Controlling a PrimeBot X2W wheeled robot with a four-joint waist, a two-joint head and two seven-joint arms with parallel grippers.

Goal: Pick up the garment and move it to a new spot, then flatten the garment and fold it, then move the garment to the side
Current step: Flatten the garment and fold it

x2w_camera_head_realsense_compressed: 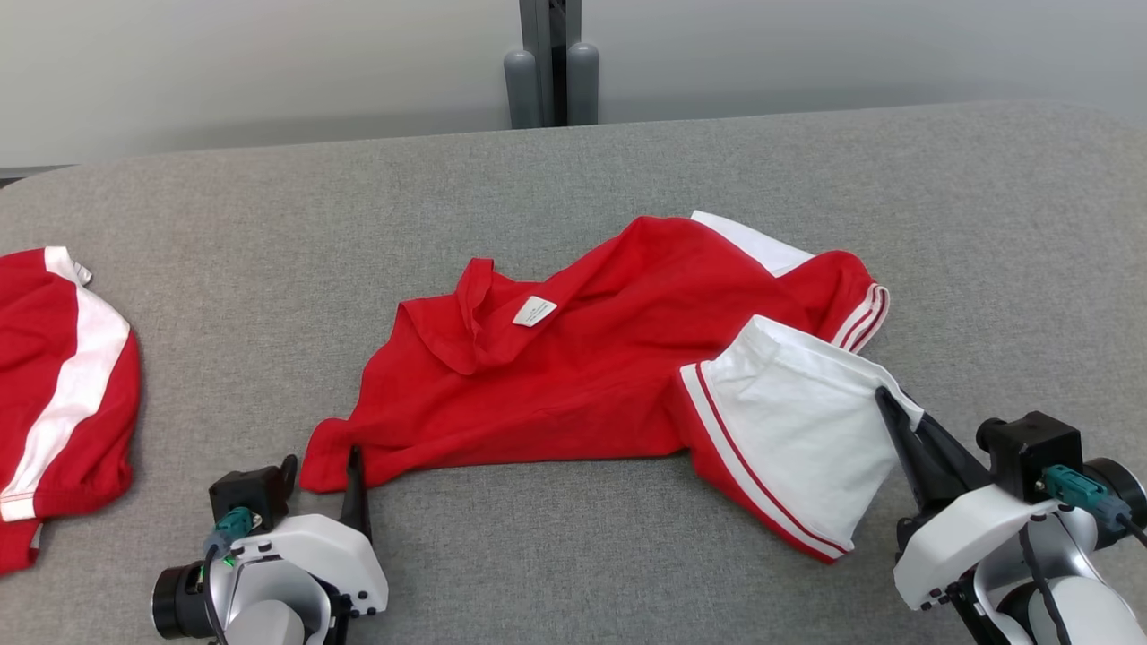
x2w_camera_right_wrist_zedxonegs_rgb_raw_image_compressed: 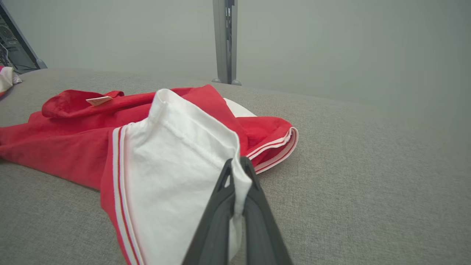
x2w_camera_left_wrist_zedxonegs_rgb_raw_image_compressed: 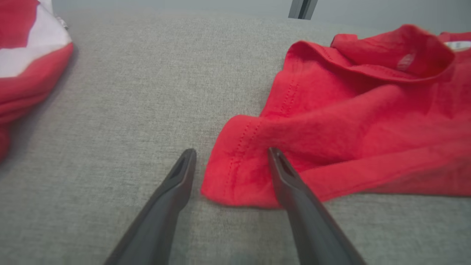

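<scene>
Because the garment is a thin, soft jersey, light and limp, it is judged to sag and drag from any single hold, so hem corners and sleeve edges are the sound places to take it.

Head view: a red shirt with white, red-striped sleeves lies crumpled at the middle of the grey desk, its neck label showing. A second red-and-white garment lies well apart at the left.

Left wrist view: the left end effector stands released, its fingers straddling the hem corner. Whether the finger lying over the cloth presses it cannot be told.

Right wrist view: the right end effector is clenched on the edge of the white sleeve, lifting it into a peak.
</scene>
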